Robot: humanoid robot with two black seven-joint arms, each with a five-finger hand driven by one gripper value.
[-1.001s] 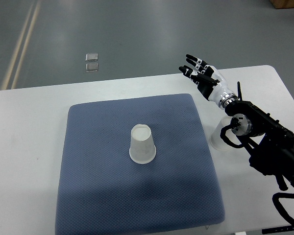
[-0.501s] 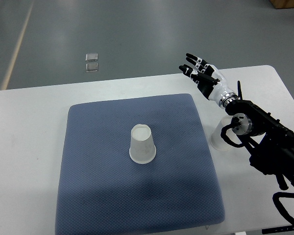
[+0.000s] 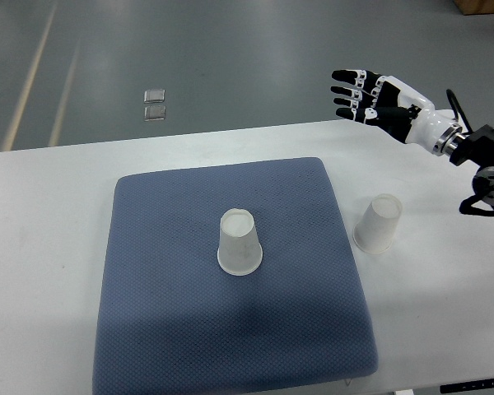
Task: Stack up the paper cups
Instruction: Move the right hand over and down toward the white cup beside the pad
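One white paper cup [image 3: 240, 241] stands upside down in the middle of the blue mat [image 3: 165, 313]. A second white cup [image 3: 378, 222] stands upside down on the white table, just right of the mat's edge. My right hand [image 3: 364, 93] hovers high over the table's far edge, fingers spread and holding nothing. It is well behind and above the second cup. Its black forearm enters from the right edge. No left arm shows.
The white table [image 3: 49, 214] runs under the mat, with its far edge close behind the hand. Beyond lies grey floor with a small clear item [image 3: 155, 104] on it.
My right arm has lifted and pulled back to the right, uncovering the second cup. The hand moved right and stays spread. Neither cup moved.
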